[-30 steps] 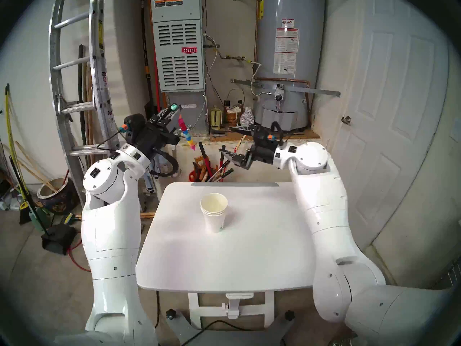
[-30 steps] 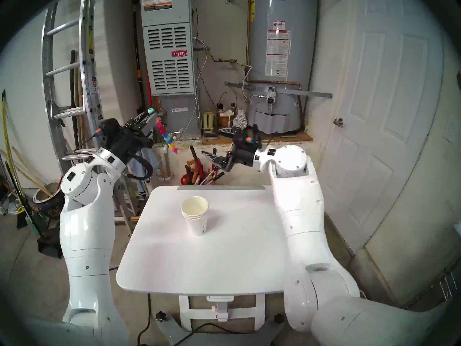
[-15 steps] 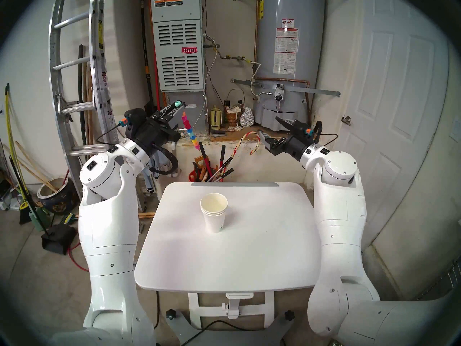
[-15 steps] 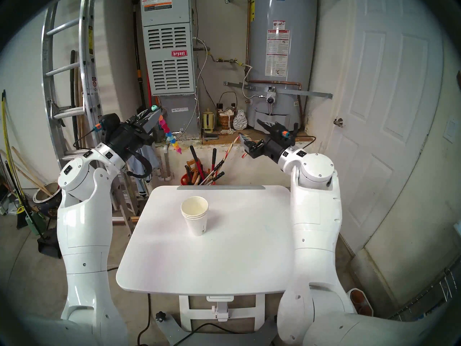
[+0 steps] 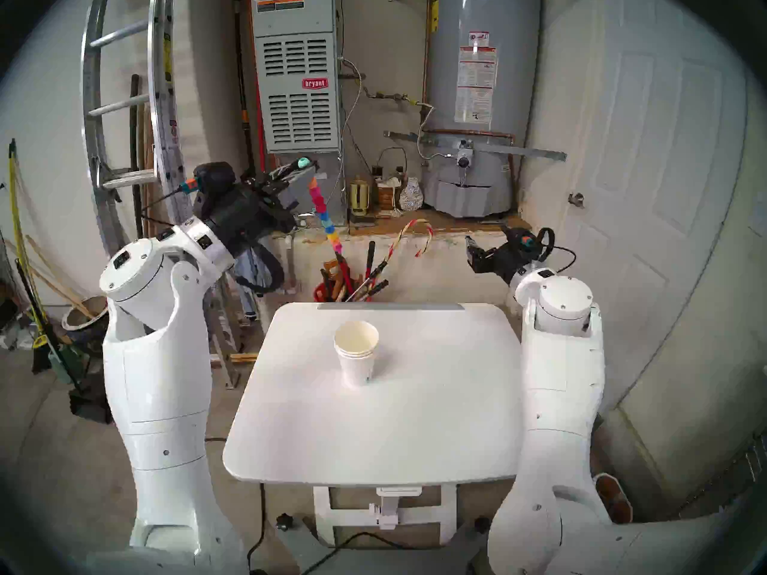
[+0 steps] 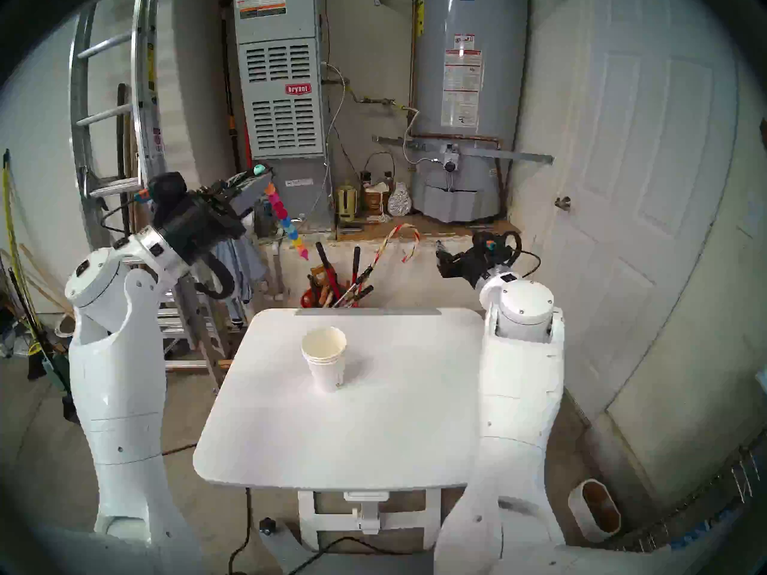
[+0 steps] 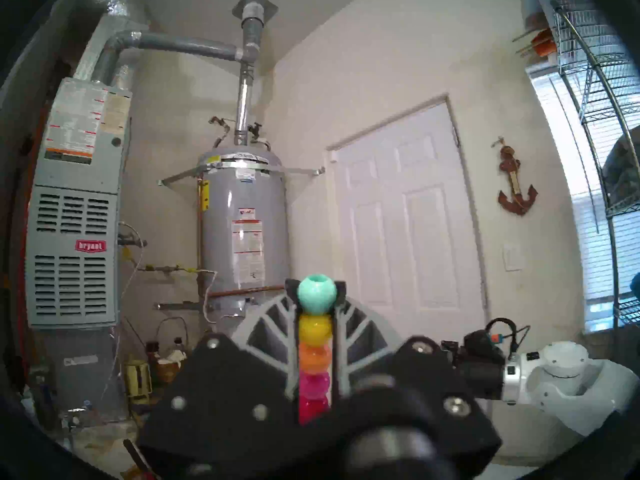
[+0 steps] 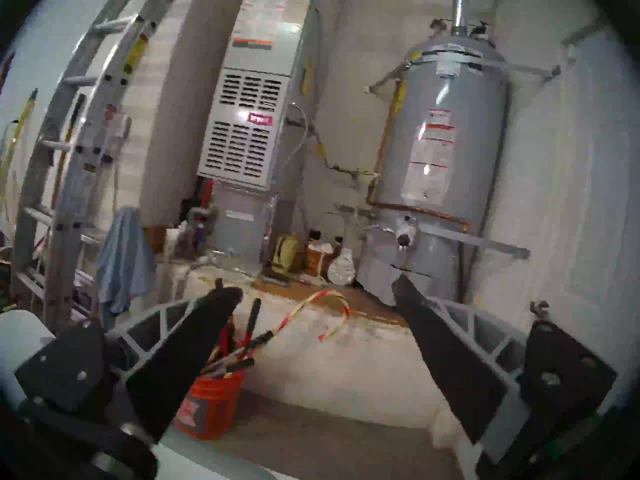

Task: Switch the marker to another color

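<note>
Two grippers are shown above the white table (image 5: 373, 429). At upper left of the head view, the left gripper (image 5: 305, 167) is clamped on the top of the stacked-bead marker (image 5: 326, 217), which hangs slanting down toward frame centre, its teal bead (image 7: 317, 294) pinched at the fingertips. At right, the right gripper (image 8: 311, 295) is held wide apart and empty, well apart from the marker. For the swap, the marker is best held steady while the tip segment is approached squarely and pulled along the marker's axis.
</note>
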